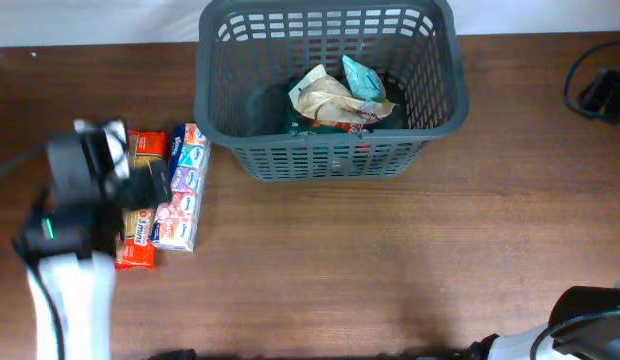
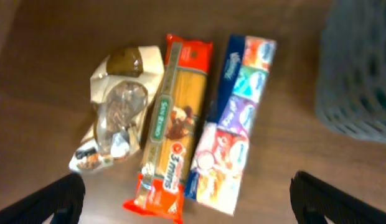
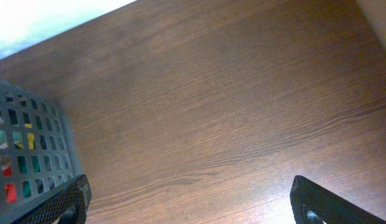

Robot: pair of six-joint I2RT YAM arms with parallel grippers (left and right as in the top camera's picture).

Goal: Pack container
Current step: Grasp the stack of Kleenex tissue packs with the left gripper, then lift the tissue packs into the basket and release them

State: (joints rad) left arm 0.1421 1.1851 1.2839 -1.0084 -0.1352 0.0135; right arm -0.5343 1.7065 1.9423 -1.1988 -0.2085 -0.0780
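The dark grey lattice container (image 1: pixel 240 140) stands at the back centre with several packets inside, a crumpled beige bag (image 1: pixel 325 95) on top. It also shows in the left wrist view (image 2: pixel 358 74) and the right wrist view (image 3: pixel 31 155). At the left lie three packets: a clear and brown snack bag (image 2: pixel 118 106), an orange spaghetti pack (image 2: pixel 174 118) and a white and blue tissue multipack (image 2: pixel 233 118), also seen from overhead (image 1: pixel 182 185). My left gripper (image 2: pixel 187 205) hangs open and empty above them. My right gripper (image 3: pixel 190 202) is open and empty over bare wood.
The right arm's base (image 1: pixel 580 320) sits at the front right corner. The right arm's black gripper end and its looped cable hang at the far right edge. The wood table (image 1: pixel 390 260) stretches between the basket and the front edge.
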